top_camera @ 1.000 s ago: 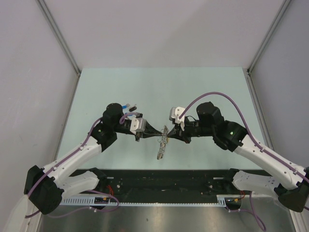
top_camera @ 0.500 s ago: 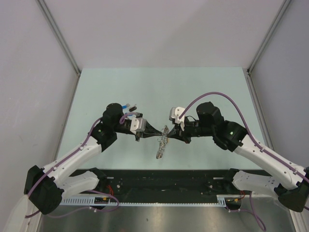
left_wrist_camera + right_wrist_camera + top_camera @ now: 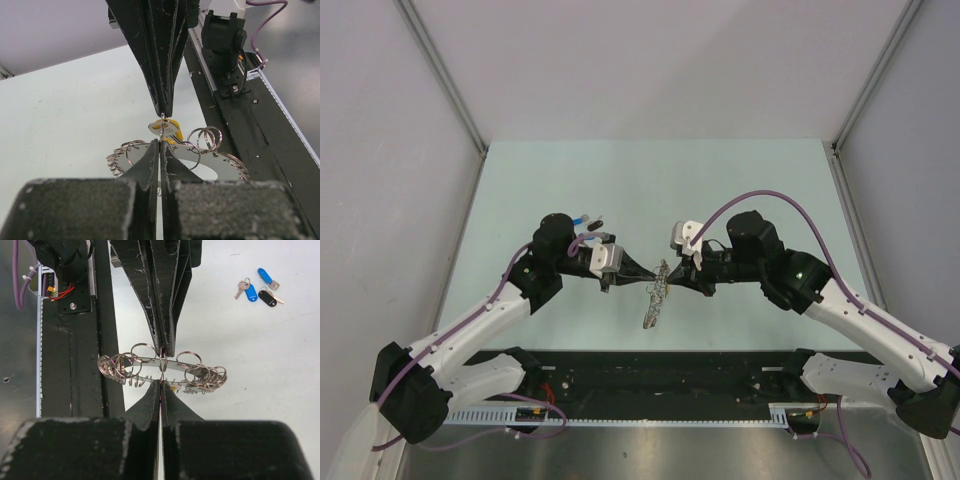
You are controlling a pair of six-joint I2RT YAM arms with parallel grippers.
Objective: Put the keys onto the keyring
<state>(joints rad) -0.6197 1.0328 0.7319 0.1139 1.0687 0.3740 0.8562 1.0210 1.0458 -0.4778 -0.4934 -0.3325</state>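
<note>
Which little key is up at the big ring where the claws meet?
The yellow key, at the keyring; the blue keys and black key lie apart on the table.

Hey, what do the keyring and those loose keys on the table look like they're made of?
The keyring looks like polished metal: silvery, mirror-bright, hung with thin wire split rings. The keys seem to have plastic heads in flat blue and black, with grey blades, probably metal; too small to be sure.
</note>
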